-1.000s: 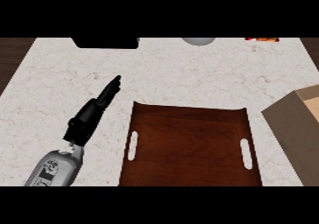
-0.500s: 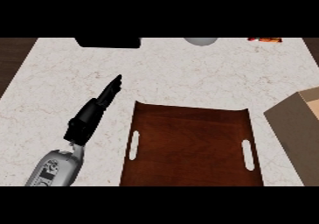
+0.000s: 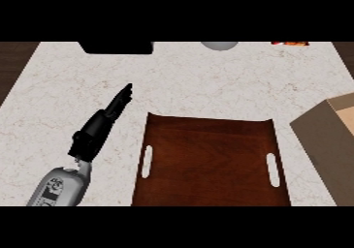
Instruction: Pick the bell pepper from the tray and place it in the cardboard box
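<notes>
Head view, looking steeply down on the pale marbled counter (image 3: 208, 82). Landmark: dark wooden tray (image 3: 208, 164), with a white slot handle at each side and nothing visible on its surface. Bell pepper not visible anywhere in this view; whereabouts impossible to tell. Left of the tray, just beside its left edge: left hand (image 3: 101, 127), black, on a grey forearm (image 3: 61, 186) entering from the lower edge, fingers (image 3: 124, 94) straight and pressed together, pointing up and to the right past the tray's far left corner, holding nothing. Right of the tray, cut by the frame edge: cardboard box (image 3: 333, 145), tan inside, apart from the tray. Beyond the tray, along the counter's far edge: a black object (image 3: 116, 47) to the left, a grey rounded object (image 3: 219, 45) straight ahead, a small red and orange item (image 3: 290, 43) to the right.
</notes>
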`<state>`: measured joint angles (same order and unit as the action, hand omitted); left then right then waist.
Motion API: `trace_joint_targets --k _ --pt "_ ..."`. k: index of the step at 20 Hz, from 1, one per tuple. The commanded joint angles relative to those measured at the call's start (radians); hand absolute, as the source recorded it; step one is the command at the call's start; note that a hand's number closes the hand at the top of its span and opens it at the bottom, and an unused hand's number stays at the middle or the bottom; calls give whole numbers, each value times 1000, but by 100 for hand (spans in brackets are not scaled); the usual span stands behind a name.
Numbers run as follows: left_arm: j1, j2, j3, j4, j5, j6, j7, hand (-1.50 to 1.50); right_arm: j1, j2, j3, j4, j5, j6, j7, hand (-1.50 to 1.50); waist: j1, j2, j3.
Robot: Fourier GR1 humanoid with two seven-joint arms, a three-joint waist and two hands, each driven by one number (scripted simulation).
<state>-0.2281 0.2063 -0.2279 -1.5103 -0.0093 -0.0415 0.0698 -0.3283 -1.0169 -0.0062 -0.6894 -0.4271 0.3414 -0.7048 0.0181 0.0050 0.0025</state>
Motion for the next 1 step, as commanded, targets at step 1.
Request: trace_joint_targets --k 1 --pt "22 -13 -14 -24 -9 6 3 0 -58 -32 -99 176 -108 189 6 -150 11 3 1"
